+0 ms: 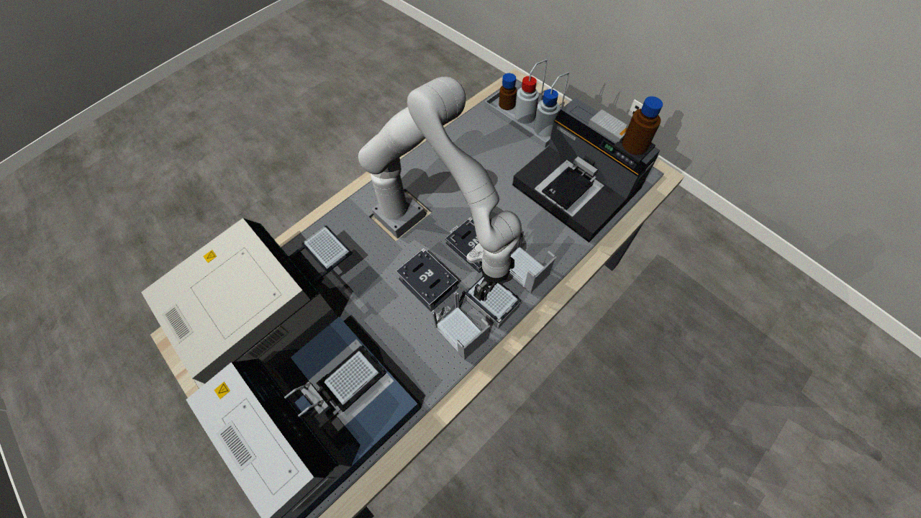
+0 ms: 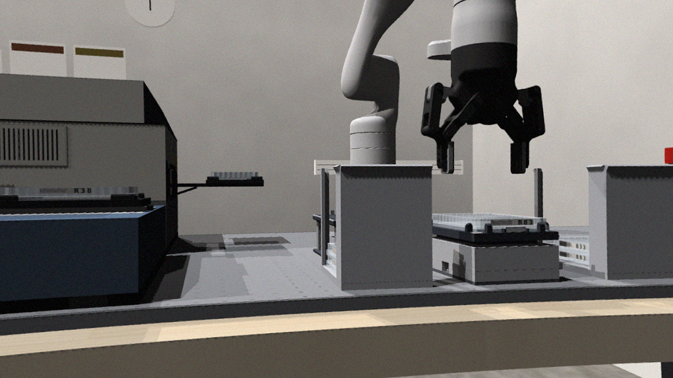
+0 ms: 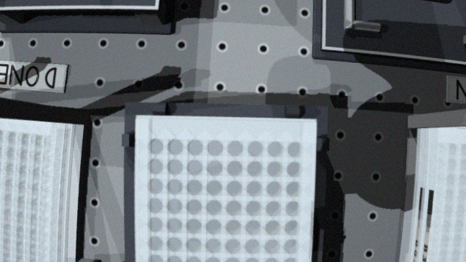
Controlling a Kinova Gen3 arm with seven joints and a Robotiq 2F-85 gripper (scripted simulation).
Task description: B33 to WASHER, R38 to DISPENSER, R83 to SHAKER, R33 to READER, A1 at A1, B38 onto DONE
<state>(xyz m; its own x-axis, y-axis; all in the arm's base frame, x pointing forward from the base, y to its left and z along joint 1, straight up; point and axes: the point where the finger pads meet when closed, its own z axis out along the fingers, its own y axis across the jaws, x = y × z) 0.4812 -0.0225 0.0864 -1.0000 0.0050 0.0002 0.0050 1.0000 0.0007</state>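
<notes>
Plate R83 [image 2: 488, 222] lies flat on a low grey station [image 2: 495, 262] between the two stack racks; it also shows in the overhead view [image 1: 501, 300] and fills the wrist view [image 3: 223, 189]. My gripper [image 2: 483, 165] hangs straight above it, open and empty, with the fingertips well clear of the plate; it shows in the overhead view too [image 1: 486, 293]. Plate R38 [image 2: 68, 190] [image 1: 349, 377] sits on the blue instrument at the left. Another plate [image 1: 325, 246] lies on the tray of the beige instrument. The DONE rack [image 1: 459, 326] holds a plate [image 3: 36, 189]. The IN rack [image 1: 531, 267] holds stacked plates [image 3: 440, 196].
The nest of the black instrument [image 1: 566, 186] at the back right holds no plate, with bottles [image 1: 527, 96] behind it. Nests RG [image 1: 428, 277] and N6 [image 1: 468, 239] hold no plates. The tall rack walls [image 2: 384, 224] [image 2: 637, 219] flank the plate under my gripper.
</notes>
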